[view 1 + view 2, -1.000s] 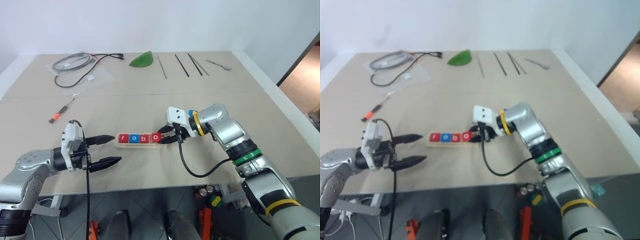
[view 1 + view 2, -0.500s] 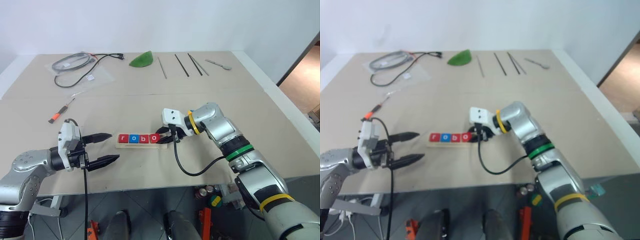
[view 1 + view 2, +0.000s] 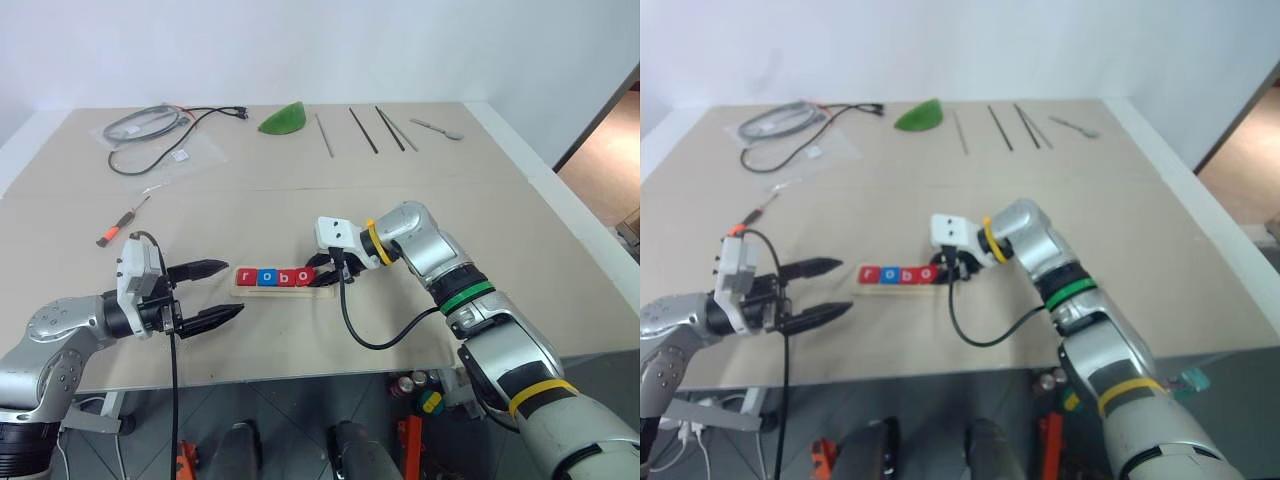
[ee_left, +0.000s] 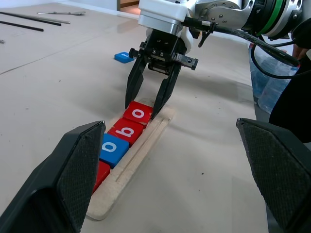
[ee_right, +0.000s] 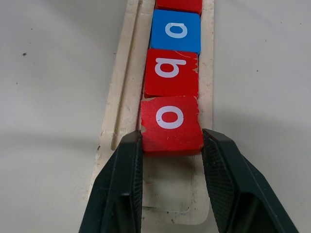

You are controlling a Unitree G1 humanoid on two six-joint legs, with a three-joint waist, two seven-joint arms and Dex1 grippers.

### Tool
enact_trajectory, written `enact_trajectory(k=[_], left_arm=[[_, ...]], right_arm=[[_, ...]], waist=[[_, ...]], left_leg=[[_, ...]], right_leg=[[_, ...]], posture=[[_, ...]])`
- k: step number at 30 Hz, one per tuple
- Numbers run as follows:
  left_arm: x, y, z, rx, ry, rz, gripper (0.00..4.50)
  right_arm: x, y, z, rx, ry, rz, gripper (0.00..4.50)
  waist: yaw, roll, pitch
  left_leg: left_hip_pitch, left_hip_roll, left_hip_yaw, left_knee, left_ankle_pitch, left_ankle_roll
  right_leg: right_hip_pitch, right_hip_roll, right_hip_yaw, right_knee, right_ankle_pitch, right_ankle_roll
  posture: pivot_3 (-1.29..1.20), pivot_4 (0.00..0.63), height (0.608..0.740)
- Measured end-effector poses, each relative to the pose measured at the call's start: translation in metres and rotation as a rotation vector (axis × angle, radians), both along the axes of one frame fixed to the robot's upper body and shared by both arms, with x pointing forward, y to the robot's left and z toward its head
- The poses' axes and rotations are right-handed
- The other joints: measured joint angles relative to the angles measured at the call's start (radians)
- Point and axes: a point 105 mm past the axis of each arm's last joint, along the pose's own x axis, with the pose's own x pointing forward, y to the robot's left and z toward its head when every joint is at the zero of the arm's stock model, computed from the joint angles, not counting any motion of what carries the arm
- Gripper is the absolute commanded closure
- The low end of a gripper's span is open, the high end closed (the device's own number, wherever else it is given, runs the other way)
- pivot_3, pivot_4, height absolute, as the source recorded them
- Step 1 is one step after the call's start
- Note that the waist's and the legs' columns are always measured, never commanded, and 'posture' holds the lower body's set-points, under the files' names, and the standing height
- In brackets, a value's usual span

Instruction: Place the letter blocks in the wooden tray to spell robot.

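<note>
In the left eye view, the wooden tray (image 3: 283,281) is seen lying near the front middle of the table (image 3: 300,200), with four letter blocks (image 3: 273,277) set in a row that reads r, o, b, o. The right gripper (image 3: 322,275) is placed at the right end of this row. The left gripper (image 3: 215,293) is held close to the tray, on its left side, with the jaws wide apart and nothing between them.

In the left wrist view, a fifth blue block (image 4: 124,57) is seen flat on the table behind the right gripper.

In the right wrist view, the jaws are clamped on the sides of the last red o block (image 5: 170,124), which sits in the tray; the tray space beyond it is bare
</note>
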Motion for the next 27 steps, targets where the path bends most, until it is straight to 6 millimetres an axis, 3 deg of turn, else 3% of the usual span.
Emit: enact_trajectory(k=[1,6,8,15,20,23,27], left_arm=[[0.000,0.000,0.000,0.000,-0.002,-0.001,0.00],[0.000,-0.001,0.001,-0.005,-0.004,-0.001,0.00],[0.000,-0.002,0.000,-0.011,-0.004,-0.001,0.00],[0.000,-0.005,-0.001,-0.022,0.001,-0.015,0.00],[0.004,-0.004,0.001,-0.030,-0.005,-0.012,0.00],[0.004,-0.004,0.000,-0.034,0.000,-0.010,0.00],[0.004,-0.005,0.000,-0.036,-0.001,-0.016,0.00]], right_arm=[[0.000,0.000,0.000,-0.001,0.003,0.001,2.29],[0.001,0.004,0.003,0.009,0.031,-0.003,0.45],[0.004,0.004,0.007,0.009,0.026,-0.011,0.05],[0.024,-0.005,0.034,0.051,-0.023,-0.092,0.05],[0.025,-0.019,0.044,0.085,-0.010,-0.106,0.05],[0.031,-0.027,0.050,0.124,-0.025,-0.164,0.70],[0.024,-0.028,0.042,0.191,0.014,-0.181,2.21]], waist=[[0.000,0.000,0.000],[0.000,0.000,0.000],[0.000,0.000,0.000],[0.000,0.000,0.000],[0.000,0.000,0.000],[0.000,0.000,0.000],[0.000,0.000,0.000]], left_leg=[[0.000,0.000,0.000,0.000,0.000,0.000],[0.000,0.000,0.000,0.000,0.000,0.000],[0.000,0.000,0.000,0.000,0.000,0.000],[0.000,0.000,0.000,0.000,0.000,0.000],[0.000,0.000,0.000,-0.001,0.000,0.000],[0.000,0.000,0.000,-0.001,0.000,0.000],[0.000,0.000,0.000,-0.001,0.000,0.000]], right_leg=[[0.000,0.000,0.000,0.000,0.000,0.000],[0.000,0.000,0.000,0.000,0.000,0.000],[0.000,0.000,0.000,0.000,0.000,0.000],[0.000,0.000,0.000,0.000,0.000,0.000],[0.000,0.000,0.000,0.000,-0.001,0.000],[0.000,0.000,0.000,0.000,-0.001,0.000],[0.000,0.000,0.000,0.000,-0.001,0.000]], posture=[[0.00,0.150,0.740],[0.00,0.150,0.740],[0.00,0.150,0.740],[0.00,0.150,0.740],[0.00,0.150,0.740],[0.00,0.150,0.740],[0.00,0.150,0.740]])
